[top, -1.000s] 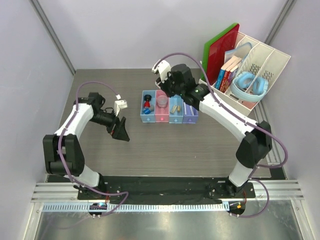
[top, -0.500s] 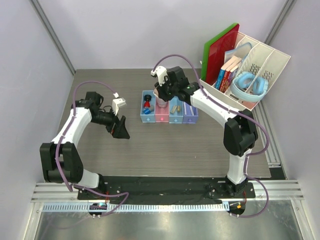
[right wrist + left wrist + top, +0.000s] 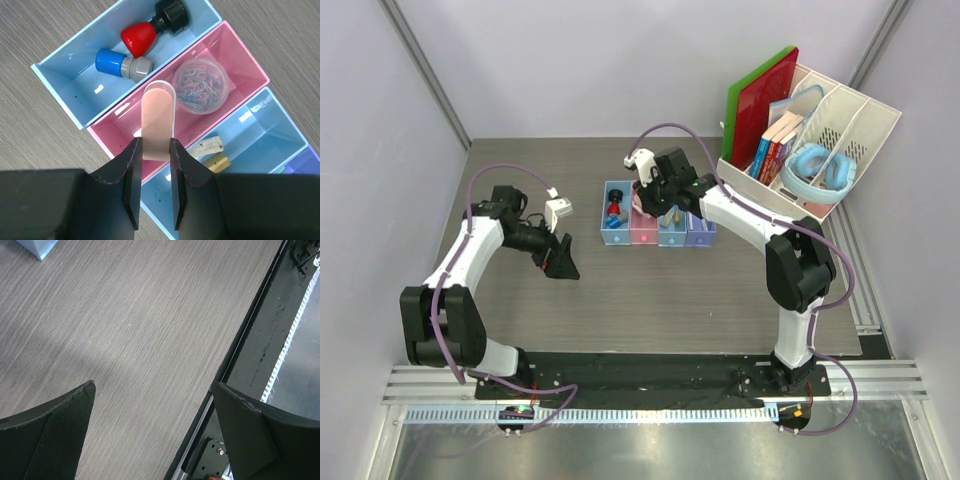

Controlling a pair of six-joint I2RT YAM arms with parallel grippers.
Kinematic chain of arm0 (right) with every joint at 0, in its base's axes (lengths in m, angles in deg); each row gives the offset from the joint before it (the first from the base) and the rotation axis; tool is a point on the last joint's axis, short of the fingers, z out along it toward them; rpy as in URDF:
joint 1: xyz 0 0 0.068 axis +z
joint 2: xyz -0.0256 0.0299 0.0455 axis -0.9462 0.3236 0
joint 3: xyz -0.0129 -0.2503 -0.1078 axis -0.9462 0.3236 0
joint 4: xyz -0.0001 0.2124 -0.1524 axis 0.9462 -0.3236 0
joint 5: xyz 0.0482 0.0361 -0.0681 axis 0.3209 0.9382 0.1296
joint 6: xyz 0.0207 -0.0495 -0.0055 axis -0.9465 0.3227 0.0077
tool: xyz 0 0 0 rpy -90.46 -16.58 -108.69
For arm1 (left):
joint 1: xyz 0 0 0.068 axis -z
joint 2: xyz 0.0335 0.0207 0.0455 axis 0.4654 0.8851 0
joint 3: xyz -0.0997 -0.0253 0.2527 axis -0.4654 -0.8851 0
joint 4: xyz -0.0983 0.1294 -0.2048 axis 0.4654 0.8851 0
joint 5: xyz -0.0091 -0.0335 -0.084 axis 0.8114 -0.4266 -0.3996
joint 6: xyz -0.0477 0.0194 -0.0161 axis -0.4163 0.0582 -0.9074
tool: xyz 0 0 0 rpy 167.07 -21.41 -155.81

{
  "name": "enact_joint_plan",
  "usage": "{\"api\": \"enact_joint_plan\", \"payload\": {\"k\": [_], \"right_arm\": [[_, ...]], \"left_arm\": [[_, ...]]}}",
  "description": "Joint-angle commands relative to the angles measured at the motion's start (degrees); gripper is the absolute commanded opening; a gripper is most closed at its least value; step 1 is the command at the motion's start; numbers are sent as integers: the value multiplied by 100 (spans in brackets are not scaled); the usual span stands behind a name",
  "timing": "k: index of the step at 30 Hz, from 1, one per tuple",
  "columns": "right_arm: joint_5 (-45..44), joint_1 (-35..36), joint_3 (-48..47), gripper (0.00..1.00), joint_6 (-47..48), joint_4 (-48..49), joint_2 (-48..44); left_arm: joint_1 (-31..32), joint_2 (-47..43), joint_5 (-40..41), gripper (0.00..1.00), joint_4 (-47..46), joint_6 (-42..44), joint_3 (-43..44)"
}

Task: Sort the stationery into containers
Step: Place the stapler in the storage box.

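My right gripper (image 3: 153, 150) is shut on a small pinkish-white roll (image 3: 158, 120), held edge-on over the pink tray (image 3: 245, 67). That tray also holds a clear round tub of paper clips (image 3: 201, 85). The blue tray (image 3: 65, 60) holds a blue cylinder (image 3: 122, 64) and a red-black cylinder (image 3: 152, 27). The light blue tray (image 3: 270, 130) holds a whitish eraser block (image 3: 206, 147) and a yellow piece (image 3: 216, 163). In the top view the right gripper (image 3: 648, 198) hovers over the row of trays (image 3: 658, 227). My left gripper (image 3: 152, 405) is open and empty over bare table, left of the trays (image 3: 560, 262).
A white slotted file rack (image 3: 840, 130) at the back right holds books (image 3: 777, 145) and light-blue headphones (image 3: 820, 170). Red and green boards (image 3: 760, 95) lean beside it. A lavender tray (image 3: 701, 228) ends the row. The table's near edge and black rail (image 3: 250, 365) show in the left wrist view.
My right gripper has moved straight down toward the pink tray, with the roll in it. My left arm shifted slightly, then stayed still.
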Motion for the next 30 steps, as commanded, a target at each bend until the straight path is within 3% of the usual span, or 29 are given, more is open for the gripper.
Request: {"api": "enact_joint_plan", "payload": {"k": [1, 30], "right_arm": [[19, -9, 64, 1, -46, 230, -82], [63, 61, 143, 1, -81, 291, 481]], "left_arm": [[4, -252, -96, 100, -162, -23, -102], [-75, -278, -184, 100, 5, 206, -155]]}}
